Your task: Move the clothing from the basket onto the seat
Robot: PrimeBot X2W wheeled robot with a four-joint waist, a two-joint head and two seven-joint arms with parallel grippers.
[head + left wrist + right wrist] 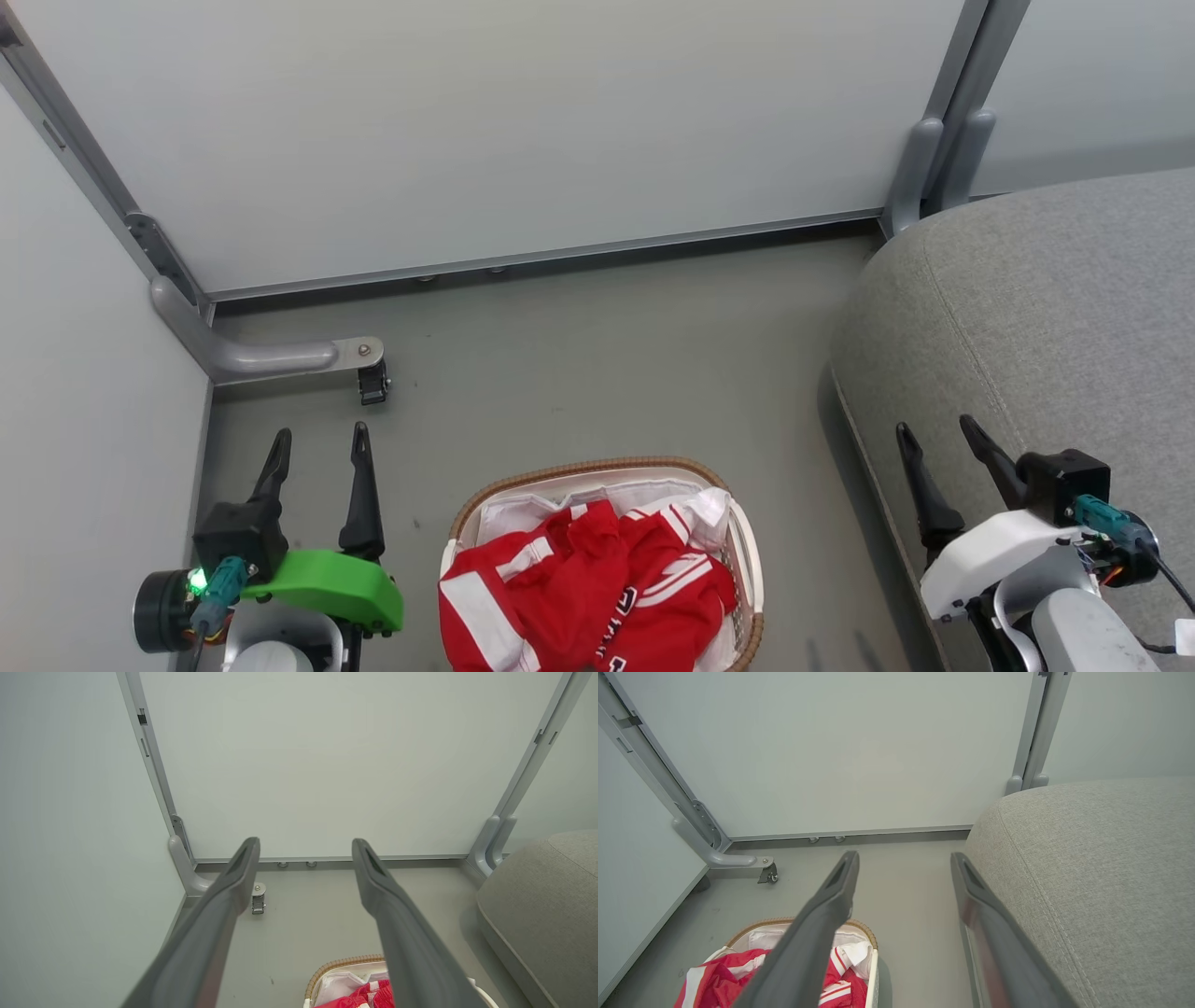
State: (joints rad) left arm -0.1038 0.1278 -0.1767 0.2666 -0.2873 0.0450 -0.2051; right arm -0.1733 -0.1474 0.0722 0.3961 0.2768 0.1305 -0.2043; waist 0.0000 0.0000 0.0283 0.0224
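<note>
Head view showed the oval white perforated plastic basket (579,467) with its brown woven rim standing on the grey floor (607,355), low in the middle of the picture, between the two arms. Inside it lay the red fabric sports clothing (579,579) with white stripes and dark lettering, bunched in a heap on a white liner sheet (513,513) and covering most of the basket's inside. To the basket's right, apart from it across a strip of floor, stood the large grey fabric-upholstered seat (1046,308) with a rounded corner and a stitched seam.

The left tool (321,429) hung over the floor just left of the basket, its two long dark fingers spread wide with nothing between them. The right tool (934,423) hung at the seat's near edge, its fingers likewise parted and empty, touching neither seat nor clothing. Pale wall panels (485,131) in grey metal frames closed the corner behind.
</note>
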